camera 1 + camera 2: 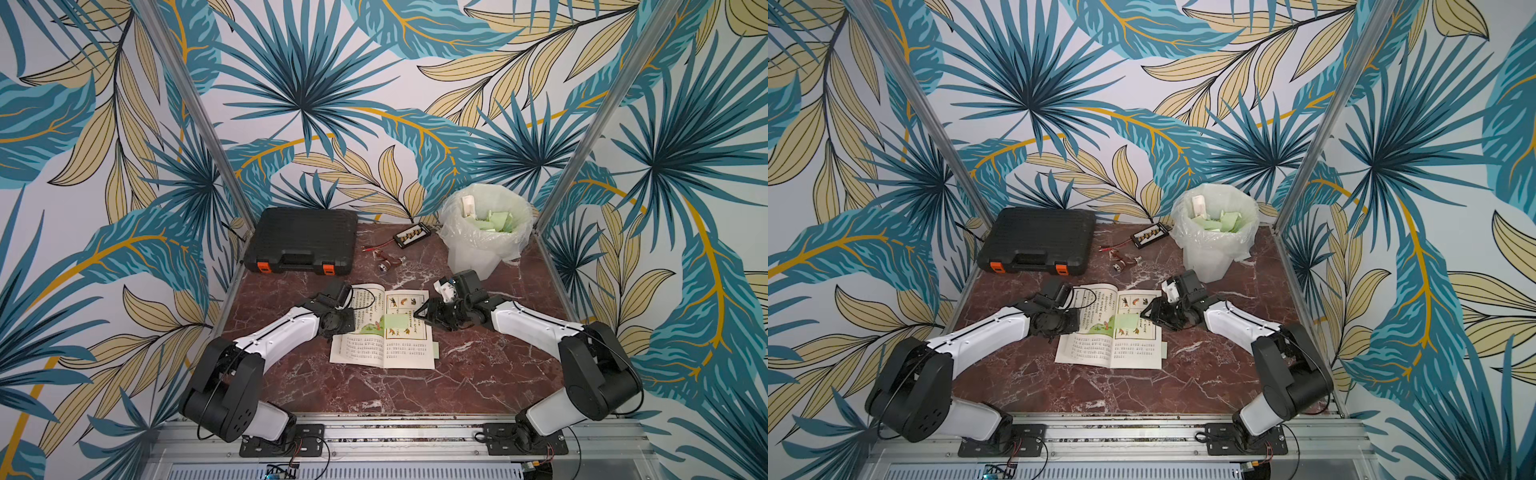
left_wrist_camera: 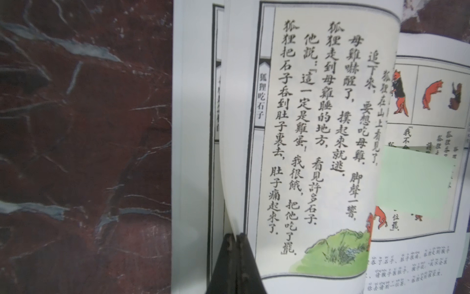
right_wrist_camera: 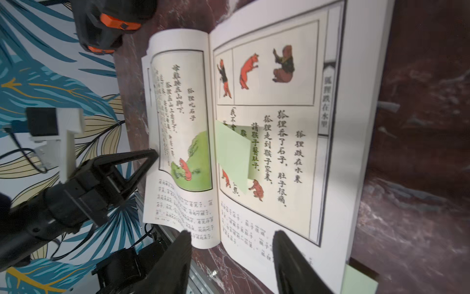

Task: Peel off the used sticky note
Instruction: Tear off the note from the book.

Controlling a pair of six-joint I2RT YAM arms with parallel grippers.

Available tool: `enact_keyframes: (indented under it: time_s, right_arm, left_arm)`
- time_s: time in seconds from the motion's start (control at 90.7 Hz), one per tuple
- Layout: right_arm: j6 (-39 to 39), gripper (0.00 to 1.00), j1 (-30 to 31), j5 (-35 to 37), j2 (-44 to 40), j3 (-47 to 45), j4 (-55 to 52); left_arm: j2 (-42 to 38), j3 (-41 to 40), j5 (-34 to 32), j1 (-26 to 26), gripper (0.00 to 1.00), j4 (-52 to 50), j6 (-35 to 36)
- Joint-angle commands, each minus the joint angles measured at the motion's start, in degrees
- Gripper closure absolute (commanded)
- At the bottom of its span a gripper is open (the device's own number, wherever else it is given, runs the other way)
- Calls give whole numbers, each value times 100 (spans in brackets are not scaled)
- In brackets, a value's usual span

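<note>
Both top views look steeply down onto the whole red-brown marbled surface (image 1: pixel 478 374). Wrist cameras sit close to the open illustrated paper book (image 2: pixel 318 127), shared by all.

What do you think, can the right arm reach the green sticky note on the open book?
Probably yes. The right arm hangs right beside the sticky note, jaws open, with only bare page between them. The left arm has its shut jaws pinching the facing page back, clear of the note.

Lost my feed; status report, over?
Left gripper shut on page. Right gripper open, short of sticky note. Note on book, ungripped. Lifted page curls beside it.
</note>
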Motion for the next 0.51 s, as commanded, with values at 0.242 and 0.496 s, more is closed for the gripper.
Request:
enact_keyframes:
  time_s: [0.242, 0.496]
  right_arm:
    - [232, 48, 308, -123, 1139, 151, 1242]
    - [511, 65, 431, -313, 1490, 451, 1578]
  left_arm:
    - [115, 162, 22, -46, 100, -1, 132]
    - [120, 166, 6, -53, 100, -25, 137]
